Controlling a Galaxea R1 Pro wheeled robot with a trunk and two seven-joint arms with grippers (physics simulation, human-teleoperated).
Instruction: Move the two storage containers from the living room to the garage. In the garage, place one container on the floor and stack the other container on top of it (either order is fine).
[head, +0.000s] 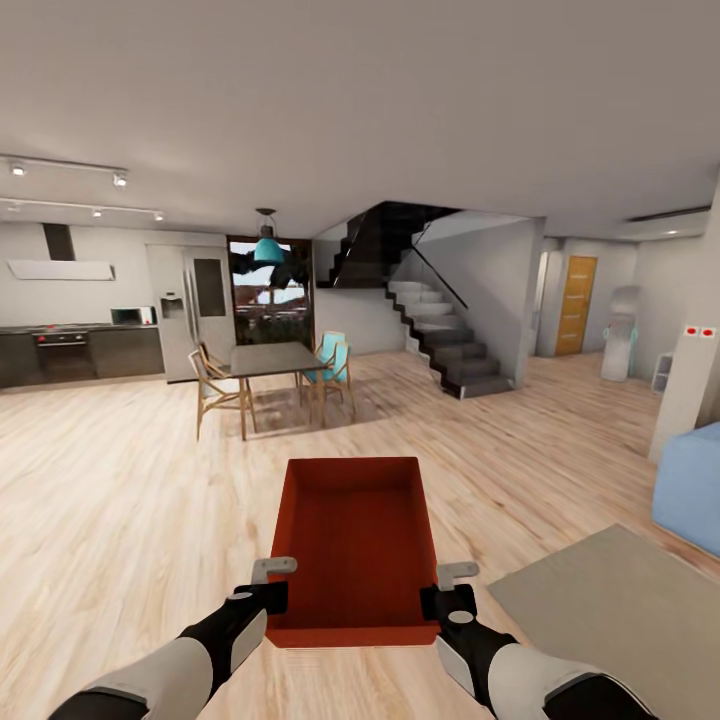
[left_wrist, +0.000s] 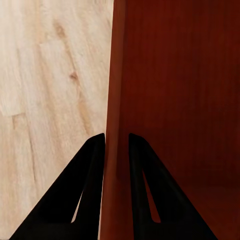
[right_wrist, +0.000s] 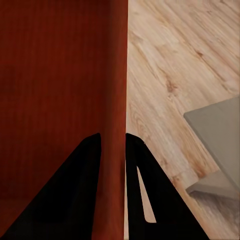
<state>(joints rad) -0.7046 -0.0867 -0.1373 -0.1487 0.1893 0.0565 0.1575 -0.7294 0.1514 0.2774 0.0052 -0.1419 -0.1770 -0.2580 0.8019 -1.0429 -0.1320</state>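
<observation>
Between the two arms, low in the head view, a red-orange storage container (head: 355, 540) is carried level above the light wood plank floor (head: 120, 480), its open top facing up and nothing visible inside. The left gripper (head: 272, 580) pinches the container's left wall near the robot's end; in the left wrist view the two dark fingers (left_wrist: 92, 185) stand either side of that wall, one outside, one inside, closed on it. The right gripper (head: 447, 587) does the same on the right wall, and its fingers (right_wrist: 87, 185) straddle the rim in the right wrist view, gripping it.

Around the robot lies an open living space: a grey rug (head: 620, 610) at the right, a blue sofa corner (head: 690, 485) beyond it, a dining table (head: 272, 358) with chairs ahead, a dark staircase (head: 440, 340) behind that, and a wooden door (head: 576, 305) far down a passage at the right. No garage is in sight, so this looks like the carrying leg of the trip, early in the task.

To do this leg well, both arms should keep their spacing fixed so the thin walls are neither squeezed inward nor pulled apart, and the bin should stay level and close to the trunk while the base turns. Steering wide of the rug edge, the sofa and the dining chairs would avoid knocking the load loose.
</observation>
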